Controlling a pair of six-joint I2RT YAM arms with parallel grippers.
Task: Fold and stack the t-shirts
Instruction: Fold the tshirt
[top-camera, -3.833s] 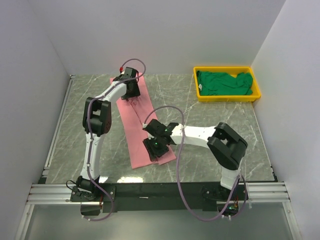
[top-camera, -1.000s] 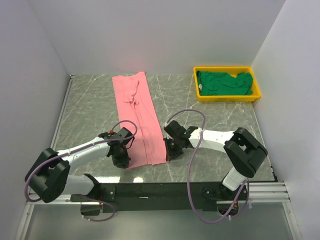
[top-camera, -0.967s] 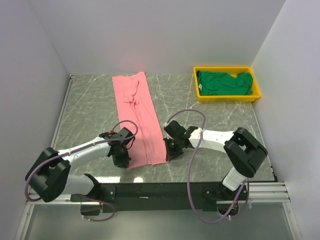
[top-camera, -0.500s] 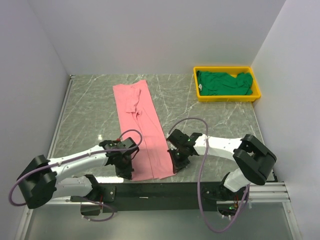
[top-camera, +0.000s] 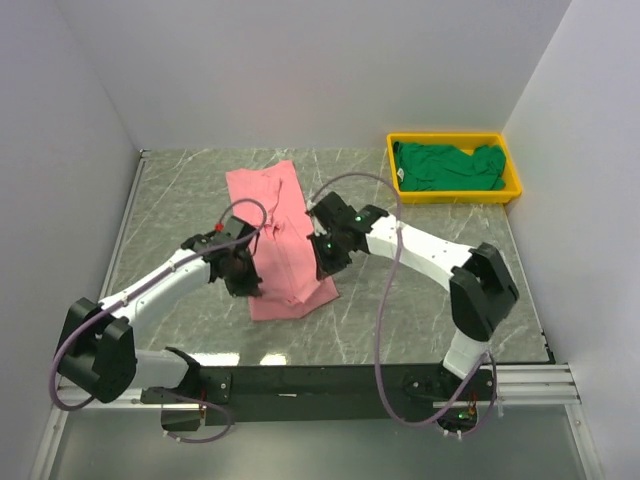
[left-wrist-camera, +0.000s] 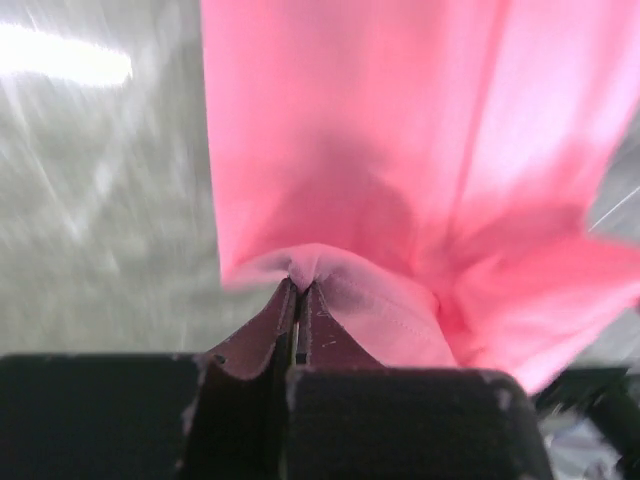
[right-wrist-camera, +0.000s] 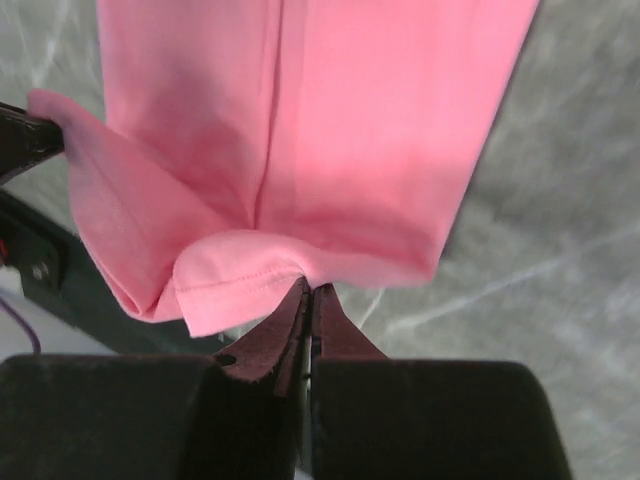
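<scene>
The pink t-shirt (top-camera: 270, 205) lies as a long strip on the marble table, its near end lifted and bending back over itself. My left gripper (top-camera: 243, 275) is shut on the near left corner of the hem, and the left wrist view shows the pink t-shirt (left-wrist-camera: 400, 150) pinched at the left gripper's (left-wrist-camera: 298, 287) tips. My right gripper (top-camera: 326, 258) is shut on the near right corner. In the right wrist view the stitched hem of the pink t-shirt (right-wrist-camera: 330, 130) bunches at the right gripper's (right-wrist-camera: 309, 290) tips. The dark green t-shirt (top-camera: 448, 166) lies crumpled at the back right.
A yellow plastic tray (top-camera: 455, 194) at the back right holds the green t-shirt. White walls close the table on the left, back and right. A metal rail (top-camera: 300, 380) with the arm bases runs along the near edge.
Both grippers closed on the shirt's near corners, dragged it toward the near edge, then rose and moved away from that edge. The near end is now lifted off the table.
</scene>
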